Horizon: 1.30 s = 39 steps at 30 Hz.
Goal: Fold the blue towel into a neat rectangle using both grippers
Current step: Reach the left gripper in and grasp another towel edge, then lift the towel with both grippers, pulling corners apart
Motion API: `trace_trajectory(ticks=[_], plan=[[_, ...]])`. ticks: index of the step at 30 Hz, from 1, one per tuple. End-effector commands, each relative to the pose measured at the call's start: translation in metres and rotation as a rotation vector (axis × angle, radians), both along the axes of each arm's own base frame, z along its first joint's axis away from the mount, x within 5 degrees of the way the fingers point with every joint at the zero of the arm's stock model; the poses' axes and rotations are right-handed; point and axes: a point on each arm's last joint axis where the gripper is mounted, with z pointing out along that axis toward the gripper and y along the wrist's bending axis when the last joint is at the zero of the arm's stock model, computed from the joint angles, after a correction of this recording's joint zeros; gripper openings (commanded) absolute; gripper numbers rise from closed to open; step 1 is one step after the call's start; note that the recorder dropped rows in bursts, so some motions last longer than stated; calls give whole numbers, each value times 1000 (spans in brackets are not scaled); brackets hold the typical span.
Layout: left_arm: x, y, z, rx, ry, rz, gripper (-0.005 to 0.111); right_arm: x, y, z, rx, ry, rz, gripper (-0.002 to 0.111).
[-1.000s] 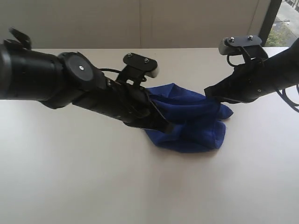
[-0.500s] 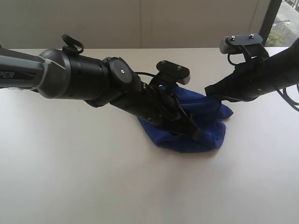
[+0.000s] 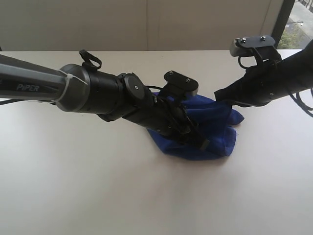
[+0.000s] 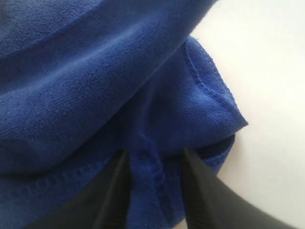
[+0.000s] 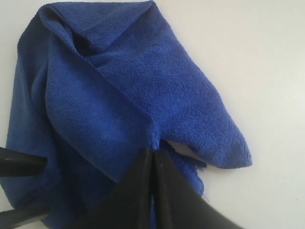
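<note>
While both arms lean in over the pale table (image 3: 146,196), the blue towel (image 3: 217,129) lies bunched in a loose, rumpled heap a little right of the table's middle, nowhere near a tidy rectangle. Folds run across it at odd angles, and one rounded flap sags toward the front edge of the heap. The left gripper (image 3: 199,141) comes in low from the left on a long black and grey arm and rests right on top of the cloth, near the front of the heap. From its own camera I can see its two black fingers (image 4: 112,195) standing apart, with a ridge of blue fabric lying in the gap between them. The cloth there looks slack rather than squeezed, so I take that pincer as open and merely pressed onto the towel. A stitched hem curves round a corner just beyond the fingertips, where the towel meets bare table. The right gripper (image 3: 218,96) reaches in from the right and meets the heap at its far right edge. Its fingers are closed flat against each other, and a small peak of fabric runs up into the tips, so it is nipping the towel there. Beyond that pinch a pointed flap spreads out flat on the tabletop.
</note>
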Motion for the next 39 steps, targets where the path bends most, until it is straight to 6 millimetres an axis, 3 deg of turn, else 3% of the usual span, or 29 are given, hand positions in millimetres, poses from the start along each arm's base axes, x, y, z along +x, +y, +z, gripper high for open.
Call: trace_trajectory(ticks=[1,4,12,18,27,39], plan=[[-1,-2,2,-5,-8,-6,18,0,-2,0,1,3,-8,0],[-1,-2,2,4,-24,-23,0,0,-2,0,1,3,-8,0],[1,4,9,-6,-13,-28,0,-1,-2,1,-5,-5,1,0],[-4,18,49,-58,-17,-67,0,-4,-2,13,-6,-42,0,0],[-13,72,95,-73,-60,-52,0,-25,-2,65,-16,-203,6,0],[-60,150,158,-81,-229,-36,0,-91,0,142,-80,-429,83,0]])
